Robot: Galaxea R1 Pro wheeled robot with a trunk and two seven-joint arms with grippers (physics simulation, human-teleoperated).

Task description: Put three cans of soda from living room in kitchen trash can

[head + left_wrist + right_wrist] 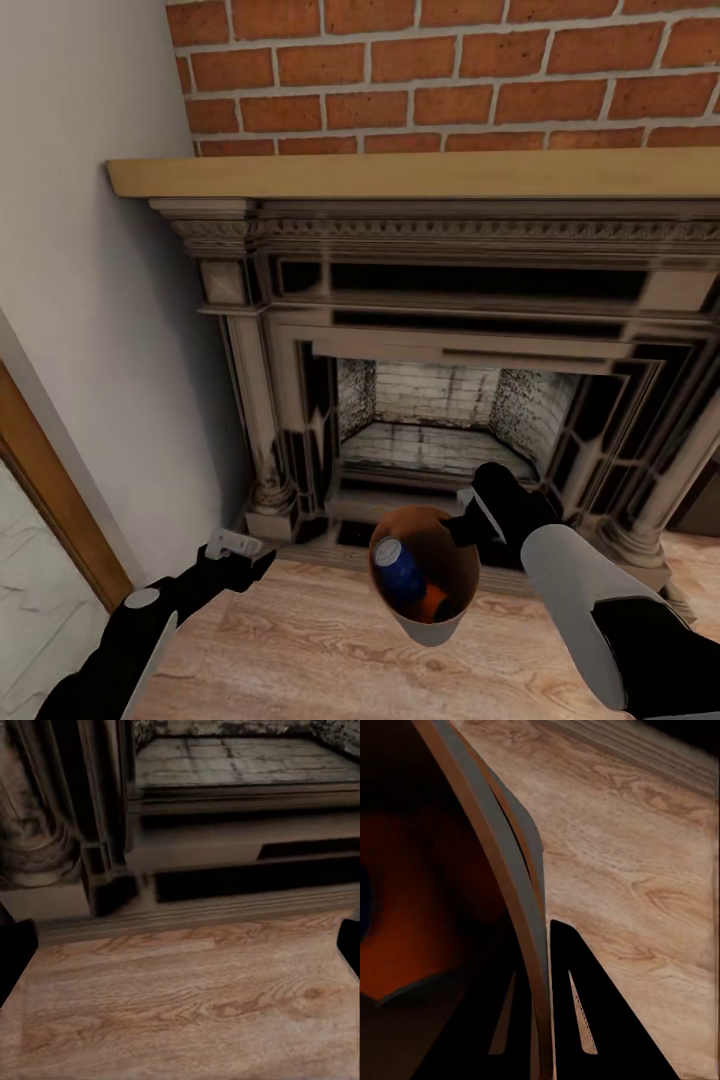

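Head view first: the robot faced the ornate fireplace (450, 400) under its wooden mantel (400, 175) and red-brick chimney (450, 70), so this was the living room. The right gripper (468, 522) held the trash can (425, 620) by its rim, lifted off the light wood floor (300, 650). Inside the bucket sat a blue soda can (398, 572) and at least one orange soda can (432, 602) beneath it; a third could not be made out from here. The left gripper (232, 548) hung low at the left, near the fireplace's column base, carrying nothing that could be seen.

Left wrist view: wood floor (180, 1005) and the dark hearth step (225, 877) ahead, with the two black fingertips (15, 960) at the frame's far edges, so the left pincer was spread wide and empty.

Right wrist view: the bucket's thin wall (521, 915) ran straight between the two dark fingers (585, 1020), one inside, one outside, so the pincer was pinching the rim. An orange glow and a sliver of blue showed within.

My read: collecting looked finished or nearly so, and the carry to the kitchen was in hand. Next would call for turning the base away from the fireplace and keeping the bucket level while driving.

No brand or lettering was legible on the cans.
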